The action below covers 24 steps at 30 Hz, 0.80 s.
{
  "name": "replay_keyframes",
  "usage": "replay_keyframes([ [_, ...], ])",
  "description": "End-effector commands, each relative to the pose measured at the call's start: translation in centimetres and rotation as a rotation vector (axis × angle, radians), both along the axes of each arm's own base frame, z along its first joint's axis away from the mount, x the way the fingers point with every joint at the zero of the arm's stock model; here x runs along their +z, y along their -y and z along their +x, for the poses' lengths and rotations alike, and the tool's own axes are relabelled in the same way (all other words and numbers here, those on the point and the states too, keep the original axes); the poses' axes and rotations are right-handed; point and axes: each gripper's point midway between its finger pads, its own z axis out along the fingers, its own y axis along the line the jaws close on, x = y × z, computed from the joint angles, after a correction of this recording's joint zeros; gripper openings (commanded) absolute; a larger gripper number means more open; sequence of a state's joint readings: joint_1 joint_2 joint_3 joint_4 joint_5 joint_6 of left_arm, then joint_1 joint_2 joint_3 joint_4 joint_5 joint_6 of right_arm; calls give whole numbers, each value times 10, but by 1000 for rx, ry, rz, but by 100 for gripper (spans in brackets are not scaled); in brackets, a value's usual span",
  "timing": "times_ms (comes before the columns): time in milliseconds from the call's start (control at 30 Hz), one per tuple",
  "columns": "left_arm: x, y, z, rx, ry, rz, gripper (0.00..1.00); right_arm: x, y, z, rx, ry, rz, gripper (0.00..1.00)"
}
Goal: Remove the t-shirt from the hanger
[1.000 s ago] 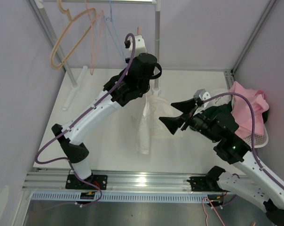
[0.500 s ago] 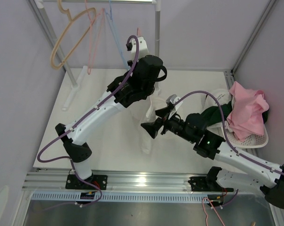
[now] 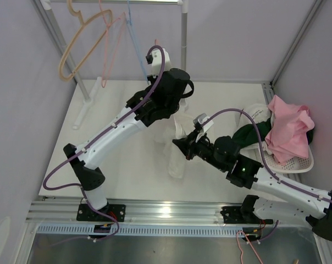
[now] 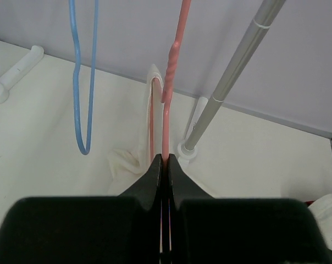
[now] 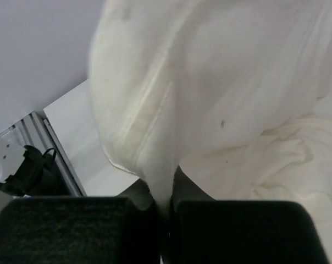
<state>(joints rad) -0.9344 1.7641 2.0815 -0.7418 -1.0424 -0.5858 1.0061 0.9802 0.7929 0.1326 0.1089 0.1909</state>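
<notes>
My left fingers (image 4: 164, 164) are pressed together on the wire of a pink hanger (image 4: 167, 104), gripping it a little way from its twisted neck. The cream t-shirt (image 3: 176, 159) hangs on that hanger, directly beneath the left fingers and above the white surface (image 3: 116, 165). I cannot tell whether its hem touches down. My right fingers (image 5: 165, 192) are clamped on a fold of the shirt's cloth, which fills the view beyond them and is pinched between the tips. Left of the left fingers hangs a blue hanger (image 4: 81, 82), apart from the pink one, and to their right stands a grey metal pole (image 4: 232, 77). Well to the right of the right fingers, a white basket (image 3: 300, 162) holds a pink garment (image 3: 289, 129) and dark green cloth (image 3: 245, 135).
</notes>
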Motion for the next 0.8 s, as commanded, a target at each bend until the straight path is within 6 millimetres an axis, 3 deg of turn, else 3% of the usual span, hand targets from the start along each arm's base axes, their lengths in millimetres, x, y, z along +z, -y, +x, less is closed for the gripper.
replay_keyframes([
  [0, 26, -30, 8, 70, 66, -86, 1, 17, 13, -22, -7, -4, 42, 0],
  [133, 17, -44, 29, 114, 64, -68, 1, -10, 31, -47, -18, -72, -6, 0],
  [300, 37, -56, 48, 124, 106, -77, 1, -24, 46, -73, -26, -130, -10, 0],
  [467, 49, -58, 59, 122, 124, -55, 1, -34, 53, -82, -69, -134, -38, 0],
  [600, 53, -54, 59, 82, 128, -65, 1, -35, 59, -72, -146, -128, -40, 0],
  [633, 58, -52, 56, 65, 132, -84, 1, -36, 59, -66, -176, -128, -52, 0],
  [667, 51, -50, 53, 35, 100, -73, 1, -37, 63, -54, -227, -128, -59, 0],
  [700, 50, -37, 49, -46, 80, -98, 1, -37, 63, -46, -242, -129, -69, 0],
  [733, 55, -37, 40, -87, 69, -118, 1, -34, 61, -38, -253, -132, -66, 0],
  [767, 45, -32, 29, -131, 18, -112, 1, -31, 52, -32, -226, -145, -69, 0],
])
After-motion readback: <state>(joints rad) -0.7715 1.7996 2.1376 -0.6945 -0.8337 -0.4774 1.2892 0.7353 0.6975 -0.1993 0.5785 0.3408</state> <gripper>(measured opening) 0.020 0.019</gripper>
